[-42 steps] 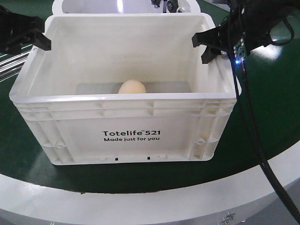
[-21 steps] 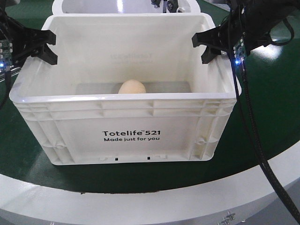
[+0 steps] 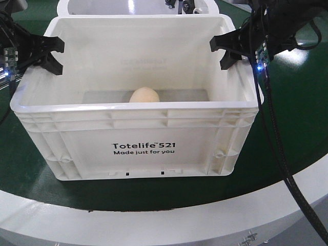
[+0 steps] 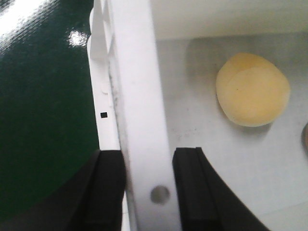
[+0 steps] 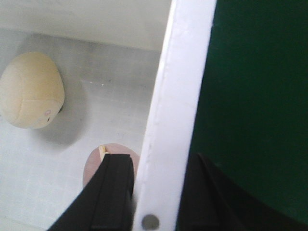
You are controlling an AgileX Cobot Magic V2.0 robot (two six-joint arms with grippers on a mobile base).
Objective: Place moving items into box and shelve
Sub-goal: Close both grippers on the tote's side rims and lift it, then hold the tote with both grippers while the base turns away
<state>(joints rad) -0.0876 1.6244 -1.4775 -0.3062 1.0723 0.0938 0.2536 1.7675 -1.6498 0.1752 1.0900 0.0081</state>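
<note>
A white box [image 3: 138, 133] marked "Totelife 521" stands on the green surface. A cream ball [image 3: 144, 95] lies on its floor; it also shows in the left wrist view [image 4: 252, 89] and the right wrist view [image 5: 31, 90]. A flat pink item [image 5: 94, 168] lies on the box floor by the right wall, partly hidden by a finger. My left gripper [image 3: 54, 55] straddles the left wall's rim [image 4: 142, 120], closing, with a small gap at the inner finger [image 4: 192, 192]. My right gripper [image 3: 221, 53] is shut on the right wall's rim [image 5: 178, 96].
A second white bin [image 3: 92, 6] stands right behind the box. The green surface [image 3: 297, 128] ends in a curved white border [image 3: 205, 220] at the front. The right arm's black cable [image 3: 271, 128] hangs down past the box's right side.
My left gripper has come in from the left and now stands over the box's left wall rim. The right gripper, the box and the ball have not moved.
</note>
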